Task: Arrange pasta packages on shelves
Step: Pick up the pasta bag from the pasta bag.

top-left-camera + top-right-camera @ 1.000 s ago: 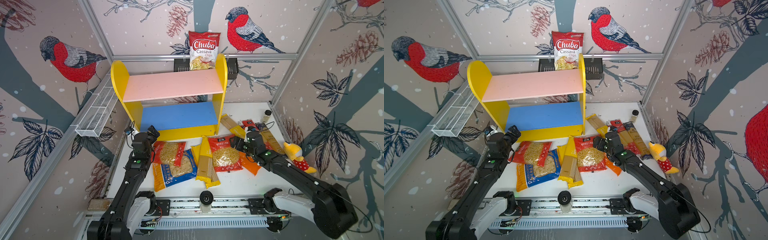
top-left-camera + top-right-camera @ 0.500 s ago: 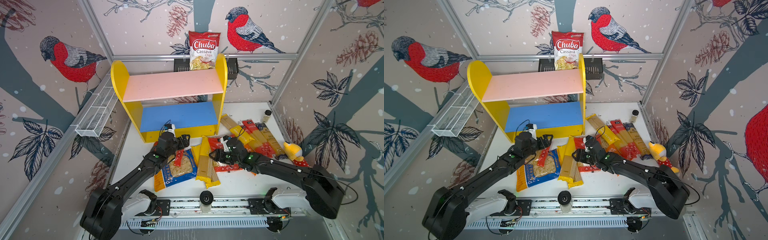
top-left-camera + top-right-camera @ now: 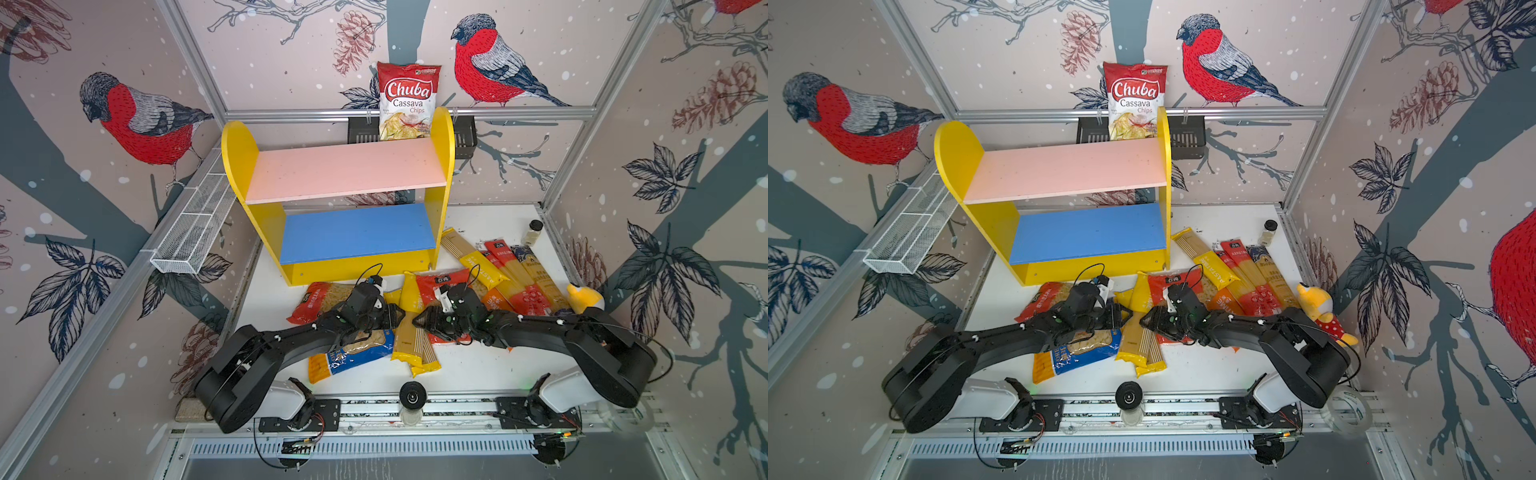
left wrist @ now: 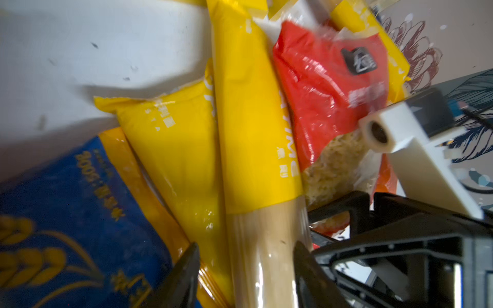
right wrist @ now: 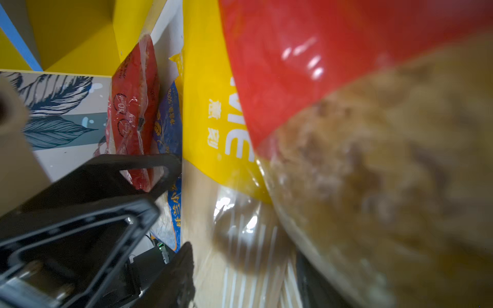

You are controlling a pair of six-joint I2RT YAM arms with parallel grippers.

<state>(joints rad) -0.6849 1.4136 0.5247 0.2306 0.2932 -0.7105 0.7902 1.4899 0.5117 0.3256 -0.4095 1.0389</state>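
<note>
I was on the pick-up: my left gripper (image 3: 401, 318) and right gripper (image 3: 414, 322) stood tip to tip over the yellow spaghetti pack (image 3: 409, 347) near the table's (image 3: 478, 368) front edge, both jaws half open astride it; whether either gripped yet I could not tell. Next, I judged, a firm pinch and a level lift to the shelves (image 3: 357, 237)

Red-white chips bag (image 3: 408, 99) upright in black basket (image 3: 360, 129) hung on the back rail, seen in both top views. White wire basket (image 3: 195, 226) fixed along the left wall rail. Small dark-capped jar (image 3: 532, 233) upright on white table (image 3: 478, 370), near the back right corner. Yellow plush toy (image 3: 584, 297) at the table's right edge. Clear tape roll (image 3: 1350, 409) lying at front right. Bird wallpaper (image 3: 145, 120) on all walls.
</note>
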